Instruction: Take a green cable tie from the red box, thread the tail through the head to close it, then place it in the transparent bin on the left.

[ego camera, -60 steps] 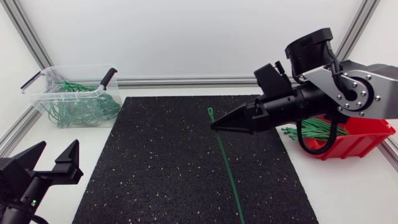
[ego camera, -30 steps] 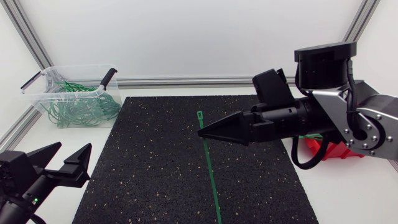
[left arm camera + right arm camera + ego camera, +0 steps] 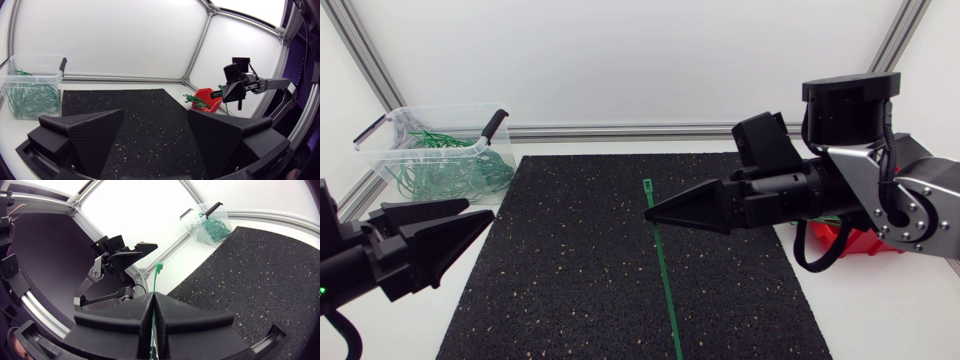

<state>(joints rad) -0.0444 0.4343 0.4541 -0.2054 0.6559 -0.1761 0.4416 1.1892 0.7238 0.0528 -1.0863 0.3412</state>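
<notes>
My right gripper [image 3: 651, 212] hovers over the middle of the black mat [image 3: 580, 290], shut on a straight green cable tie [image 3: 663, 270]. The tie's head [image 3: 647, 185] sticks out beyond the fingertips and its long tail hangs toward the front edge. In the right wrist view the head end of the tie [image 3: 157, 275] rises ahead of the closed gripper [image 3: 152, 299]. My left gripper [image 3: 480, 211] is at the mat's left edge, open and empty, pointing toward the right one. The left gripper [image 3: 156, 113] faces the red box [image 3: 207, 98]. The transparent bin [image 3: 390, 125] sits at the back left.
The bin holds several closed green ties [image 3: 450, 172]. The red box [image 3: 865, 243] at the right is mostly hidden behind my right arm, with loose ties [image 3: 790, 212] spilling from it. An aluminium frame rail [image 3: 620, 131] runs along the back of the table.
My left gripper has come up and forward to the mat's left edge, turned to point right. My right gripper has carried the tie a little leftward over the mat.
</notes>
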